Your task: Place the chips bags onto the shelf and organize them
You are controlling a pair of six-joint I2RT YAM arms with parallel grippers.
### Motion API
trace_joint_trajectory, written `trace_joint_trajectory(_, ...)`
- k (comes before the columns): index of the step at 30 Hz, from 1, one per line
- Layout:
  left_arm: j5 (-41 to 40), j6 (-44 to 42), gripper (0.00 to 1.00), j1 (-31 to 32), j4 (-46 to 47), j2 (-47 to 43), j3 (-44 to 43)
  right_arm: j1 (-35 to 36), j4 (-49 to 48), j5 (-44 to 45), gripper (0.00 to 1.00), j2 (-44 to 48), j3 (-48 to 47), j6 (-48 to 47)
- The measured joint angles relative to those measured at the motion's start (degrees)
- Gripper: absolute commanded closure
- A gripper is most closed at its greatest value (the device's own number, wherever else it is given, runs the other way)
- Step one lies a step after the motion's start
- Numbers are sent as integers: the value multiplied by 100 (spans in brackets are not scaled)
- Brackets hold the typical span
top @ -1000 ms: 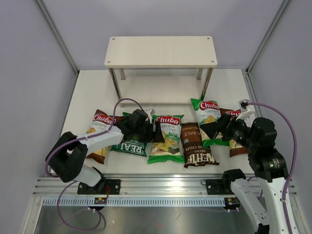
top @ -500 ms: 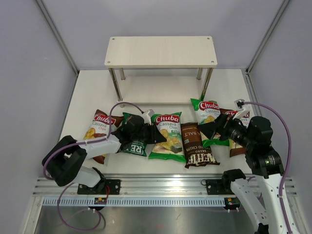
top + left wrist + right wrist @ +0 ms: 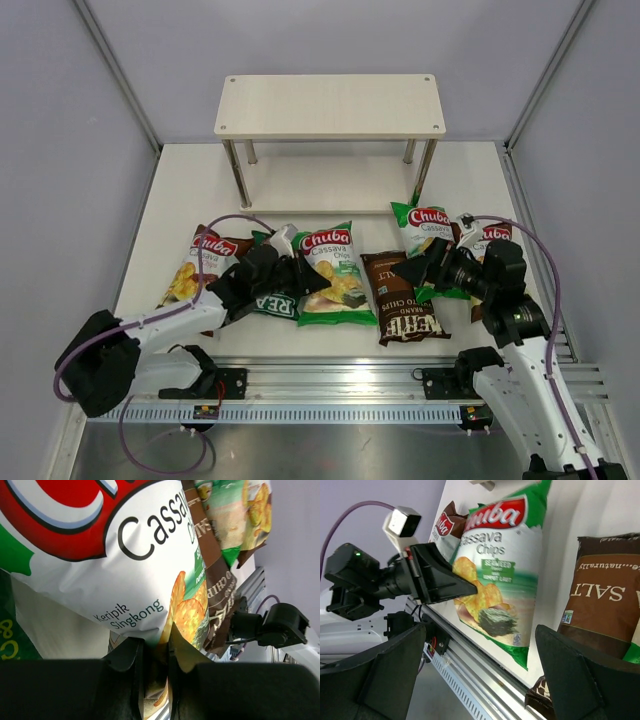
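Evidently, the jaws of the left arm (image 3: 170,318) were clamped on the left edge of the middle light-green Chuba bag (image 3: 125,555), tilted among the other bags near the front of the table (image 3: 320,185). The jaws of the right arm (image 3: 515,320) were spread apart and empty. Pick-up was judged to be under way, and a carry to the shelf (image 3: 330,105), well apart, would be called for later.

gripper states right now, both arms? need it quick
Left gripper: shut on the middle glossy light-green Chuba chips bag, pinching its edge.
Right gripper: open, holding nothing.
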State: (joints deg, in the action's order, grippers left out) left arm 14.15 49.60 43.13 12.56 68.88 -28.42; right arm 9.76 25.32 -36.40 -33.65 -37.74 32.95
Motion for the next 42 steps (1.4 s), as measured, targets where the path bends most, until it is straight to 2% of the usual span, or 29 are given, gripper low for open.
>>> trace_joint_trajectory(10,-142,33,100,20,107,-1600,-4,44,-1661,-848,5,-94,1233,1080)
trace_joint_trajectory(13,-188,-15,100,42,-28,-1845,-92,304,-2085,-1119,5,-184,1331,1335)
trace_joint_trajectory(17,-227,-81,100,61,-269,-1982,-348,1012,-2457,-1235,7,-232,1298,1392)
trace_joint_trajectory(25,-223,-160,100,190,-369,-2363,-605,2323,-2603,-433,19,-682,1071,1113)
trace_joint_trajectory(34,-247,-378,100,232,-859,-2426,-940,2975,-3051,289,32,-1143,640,1019)
trace_joint_trajectory(37,-249,-592,100,225,-1104,-2444,-1123,3130,-3101,428,41,-1379,533,997)
trace_joint_trajectory(40,-234,-833,100,223,-1366,-2463,-1281,3230,-3147,522,63,-1543,431,922)
trace_joint_trajectory(41,-229,-901,96,223,-1429,-2465,-1325,3244,-3145,564,77,-1585,385,894)
trace_joint_trajectory(42,-229,-946,93,223,-1478,-2468,-1362,3263,-3132,579,82,-1606,350,855)
